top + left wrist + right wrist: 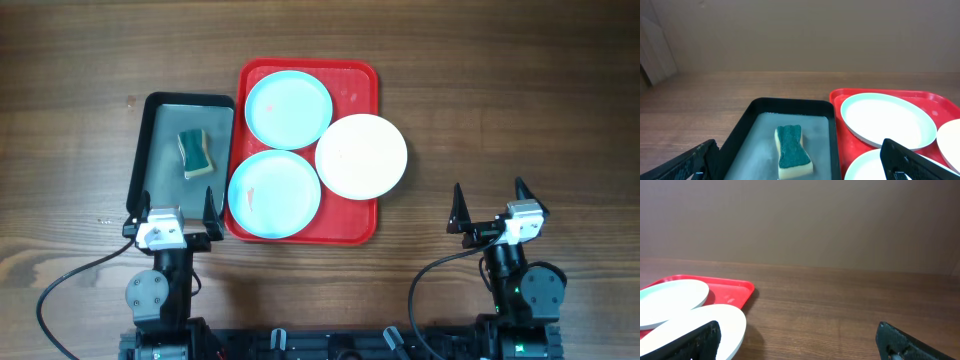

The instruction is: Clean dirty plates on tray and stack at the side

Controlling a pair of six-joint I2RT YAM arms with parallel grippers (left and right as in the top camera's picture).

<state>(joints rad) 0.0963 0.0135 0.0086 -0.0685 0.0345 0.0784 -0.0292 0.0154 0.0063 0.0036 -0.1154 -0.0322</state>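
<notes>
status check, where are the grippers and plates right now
Open and empty: left gripper, right gripper. Three plates on tray, none stacked; white plate overhangs its edge. Nothing in the way; sponge lies in grey tray.

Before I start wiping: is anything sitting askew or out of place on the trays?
Yes. The white plate is not fully inside the red tray: it overhangs the right rim, partly above the table. The near light blue plate carries a small reddish smudge. The sponge lies in the grey tray; nothing looks spilled.
</notes>
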